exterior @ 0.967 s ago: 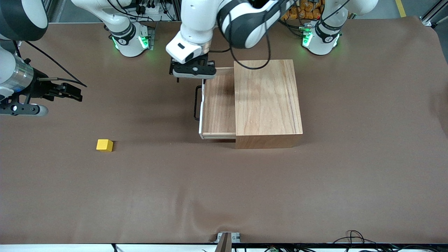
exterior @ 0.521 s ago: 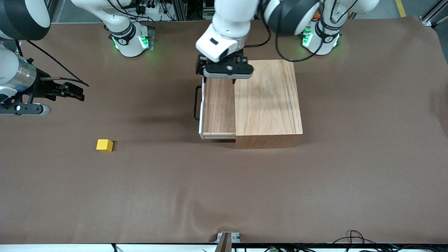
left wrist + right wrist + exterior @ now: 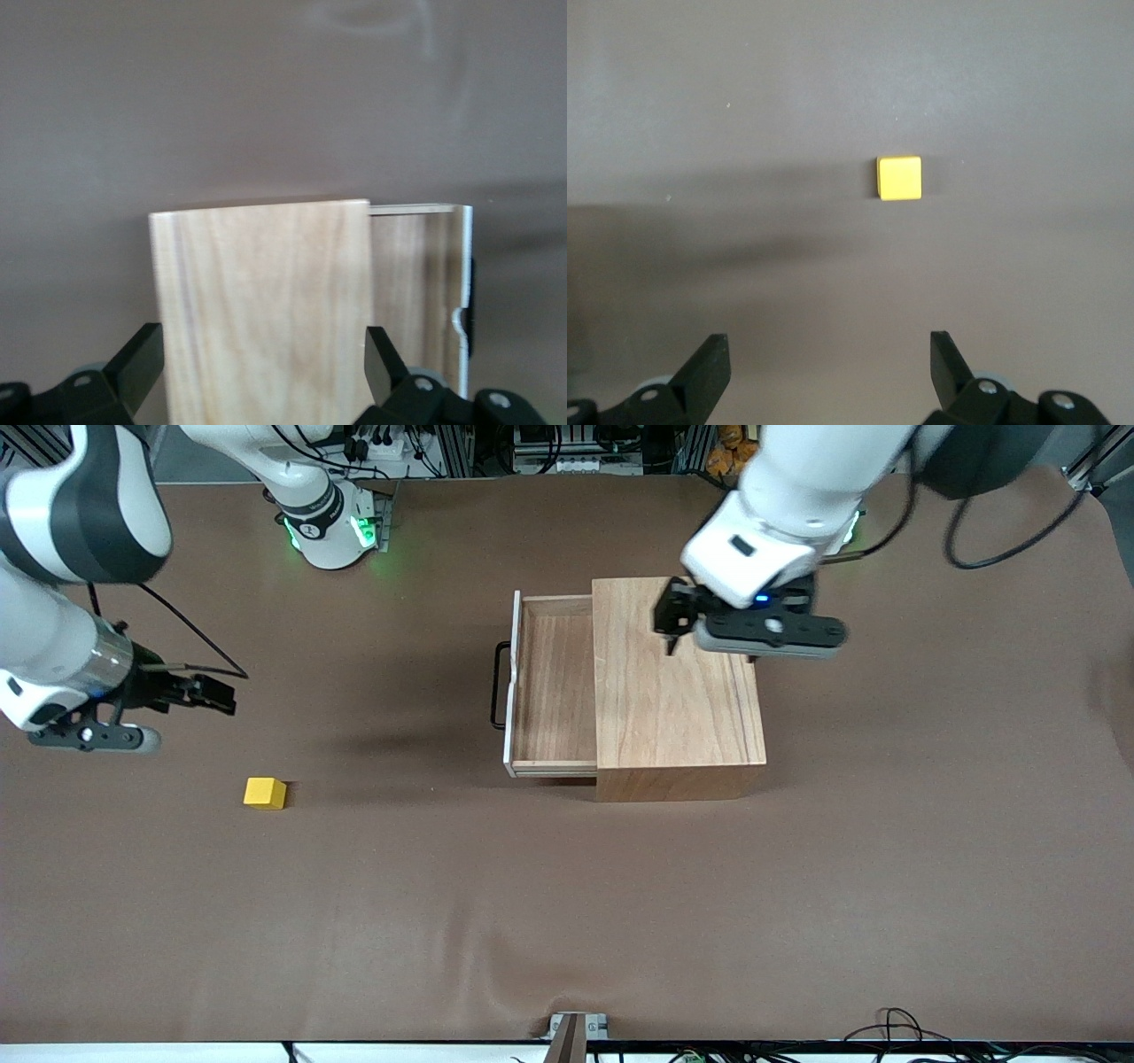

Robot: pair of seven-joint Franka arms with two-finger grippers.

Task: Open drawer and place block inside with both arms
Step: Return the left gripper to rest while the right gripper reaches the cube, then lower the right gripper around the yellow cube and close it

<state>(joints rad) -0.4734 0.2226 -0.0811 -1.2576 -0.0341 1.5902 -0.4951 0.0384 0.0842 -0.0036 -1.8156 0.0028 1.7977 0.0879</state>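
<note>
My right gripper (image 3: 208,693) hangs with jaws apart near the table's right-arm end, the block (image 3: 265,793) on the cloth closest to it, drawer (image 3: 554,682) open, left gripper (image 3: 678,622) spread over the box (image 3: 678,691).

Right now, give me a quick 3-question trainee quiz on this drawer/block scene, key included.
1. True or false: the drawer is pulled out of the wooden box.
2. Where is the yellow block?
A. in the drawer
B. on the table, toward the right arm's end
C. in the left end effector
3. Fill in: the left end effector is over the ______.

Key:
1. True. The tray is exposed and holds nothing.
2. B. It lies apart from the box; the right end effector hangs above the table near it, fingers open and holding nothing.
3. Wooden box. Its fingers are spread apart, holding nothing.
</note>
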